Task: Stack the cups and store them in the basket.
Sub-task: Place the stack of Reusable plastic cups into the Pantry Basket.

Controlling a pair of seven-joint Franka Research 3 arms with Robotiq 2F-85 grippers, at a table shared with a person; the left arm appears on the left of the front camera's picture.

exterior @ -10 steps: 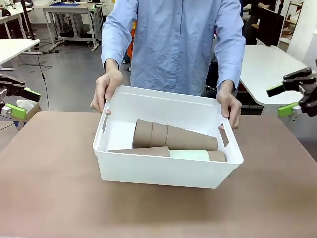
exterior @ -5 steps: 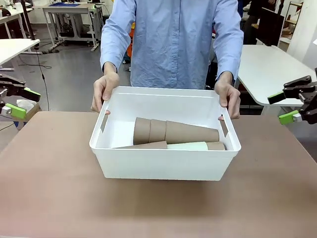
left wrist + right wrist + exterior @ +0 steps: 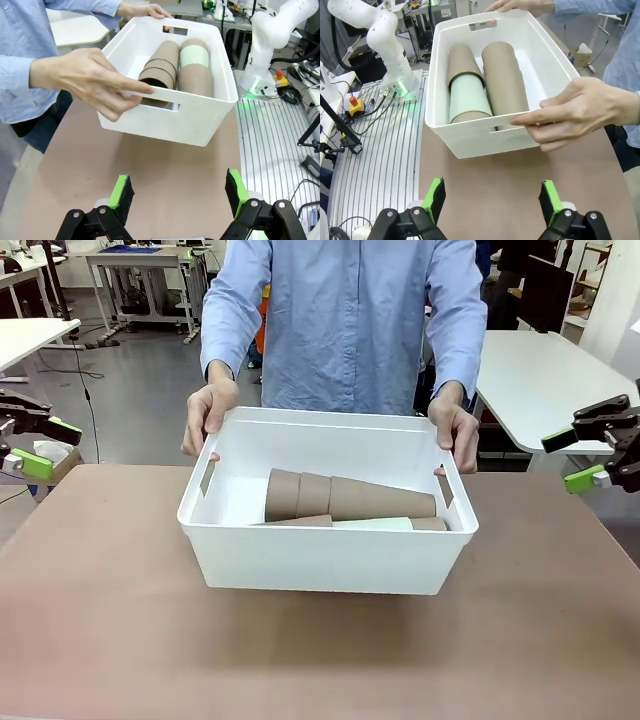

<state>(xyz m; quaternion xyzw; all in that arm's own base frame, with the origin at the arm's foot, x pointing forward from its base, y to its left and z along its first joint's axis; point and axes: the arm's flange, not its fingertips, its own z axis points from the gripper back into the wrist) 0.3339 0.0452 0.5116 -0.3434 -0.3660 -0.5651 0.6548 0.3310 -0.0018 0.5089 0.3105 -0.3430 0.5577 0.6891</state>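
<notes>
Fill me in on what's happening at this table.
A person in a light blue shirt grips the white rectangular plastic basket at its two short ends, one hand on each side. Inside lie the tan-brown tapered cups, nested into two stacks on their sides, one stack including the pale mint-green cup. The left gripper and the right gripper hang open and empty at the table's sides, touching nothing. The cups look stored; the person is handling the basket.

White jointed arms; black two-finger pincers with green pads; person in light-blue long-sleeved shirt.
</notes>
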